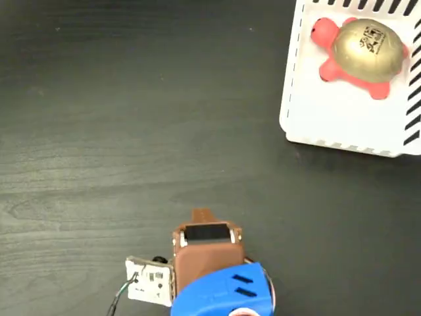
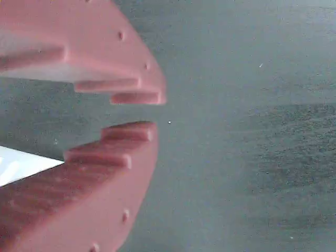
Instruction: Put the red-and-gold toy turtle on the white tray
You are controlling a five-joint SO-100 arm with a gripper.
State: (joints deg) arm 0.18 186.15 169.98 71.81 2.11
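The red-and-gold toy turtle (image 1: 358,49) lies upright on the white tray (image 1: 329,112) at the top right of the fixed view, its red head pointing left and its gold shell showing a black logo. My gripper (image 1: 202,216) is far from it, low in the middle of the picture, folded back over the arm. In the wrist view the two red-brown toothed fingers of the gripper (image 2: 156,112) stand almost together with only a thin slit between the tips. Nothing is held between them.
The dark wood-grain table (image 1: 118,131) spreads between arm and tray. A small white board with wires (image 1: 150,280) sits beside the blue arm housing (image 1: 223,293). A white sliver (image 2: 21,165) shows at the left edge of the wrist view.
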